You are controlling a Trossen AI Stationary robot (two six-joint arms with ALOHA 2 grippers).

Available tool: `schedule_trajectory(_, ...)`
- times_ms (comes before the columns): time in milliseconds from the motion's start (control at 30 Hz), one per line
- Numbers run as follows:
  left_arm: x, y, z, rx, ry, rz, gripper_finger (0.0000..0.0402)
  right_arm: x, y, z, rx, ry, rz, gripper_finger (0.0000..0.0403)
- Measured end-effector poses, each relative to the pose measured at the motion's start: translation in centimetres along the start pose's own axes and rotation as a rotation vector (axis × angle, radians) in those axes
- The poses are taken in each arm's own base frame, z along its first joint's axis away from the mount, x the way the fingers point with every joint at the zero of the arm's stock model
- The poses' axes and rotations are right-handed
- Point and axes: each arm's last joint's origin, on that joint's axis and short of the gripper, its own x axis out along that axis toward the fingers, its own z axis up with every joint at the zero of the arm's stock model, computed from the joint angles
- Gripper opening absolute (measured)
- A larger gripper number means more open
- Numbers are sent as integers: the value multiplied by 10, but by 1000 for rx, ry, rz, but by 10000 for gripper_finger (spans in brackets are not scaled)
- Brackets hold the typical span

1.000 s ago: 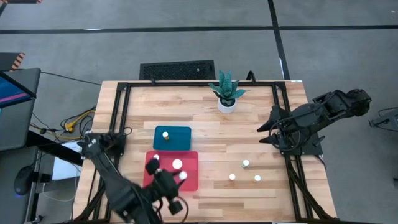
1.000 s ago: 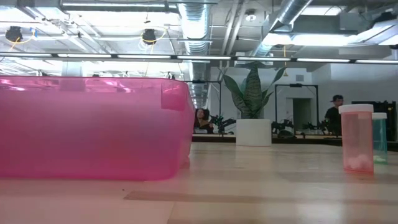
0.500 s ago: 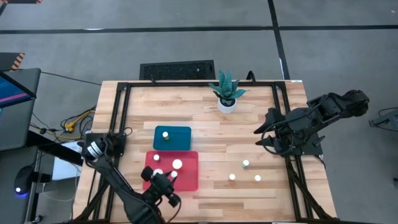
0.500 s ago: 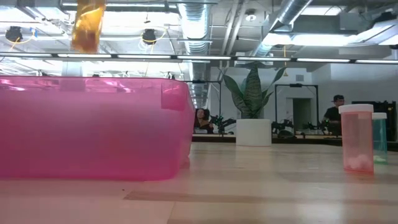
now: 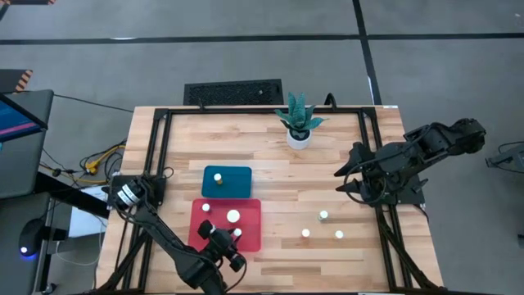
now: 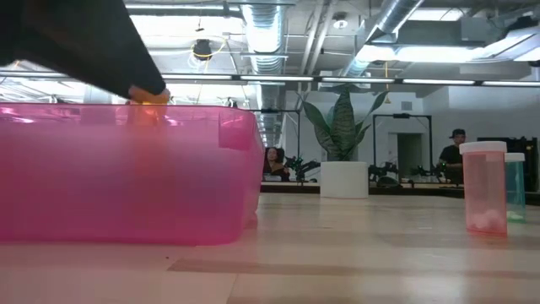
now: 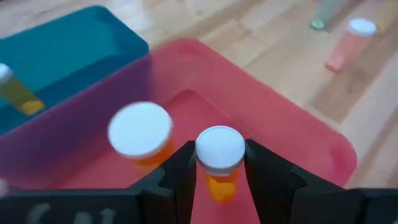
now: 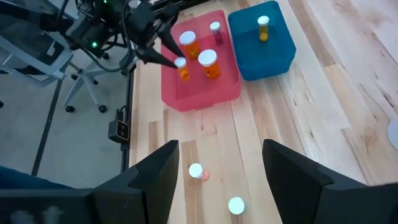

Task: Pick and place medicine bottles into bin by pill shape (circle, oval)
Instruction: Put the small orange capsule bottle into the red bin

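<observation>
Pinched between the dark fingers of the left gripper point(image 7: 218, 180), a small amber medicine bottle with a white cap point(image 7: 219, 155) is held over the pink plastic bin point(image 7: 298, 134), while the right gripper point(image 8: 214, 180) is spread wide well apart.

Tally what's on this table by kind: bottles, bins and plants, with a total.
White-capped medicine bottles: 8 (4 at the red plastic bin, 1 in the blue plastic bin, 3 on the wooden table)
Plastic bins: 2
Green potted plant in a white pot: 1
Total: 11
</observation>
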Motion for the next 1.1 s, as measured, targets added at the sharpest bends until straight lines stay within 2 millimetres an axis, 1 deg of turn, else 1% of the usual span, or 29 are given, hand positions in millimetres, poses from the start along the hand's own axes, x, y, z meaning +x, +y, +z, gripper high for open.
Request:
schedule_trajectory(100, 1, -1, -2, 31, 1, -16, 116, 0, 0, 0, 0, 0, 0, 240)
schedule_trajectory(200, 6, 2, -6, 69, -6, -8, 116, 0, 0, 0, 0, 0, 1, 240)
schedule_trajectory(400, 17, 6, -12, 60, -2, -1, 116, 0, 0, 0, 8, 0, 1, 240)
schedule_trajectory(733, 24, 8, -21, 72, 10, -27, 116, 0, 0, 0, 18, 1, 1, 240)
schedule_trajectory(867, 26, 9, -22, 69, 15, -25, 117, 0, 0, 0, 18, 1, 1, 240)
schedule_trajectory(967, 26, 9, -22, 69, 20, -25, 125, 0, 0, 0, 19, 1, 1, 240)
schedule_trajectory(1100, 27, 9, -23, 65, 64, -24, 150, 0, 0, 0, 18, 1, 1, 240)
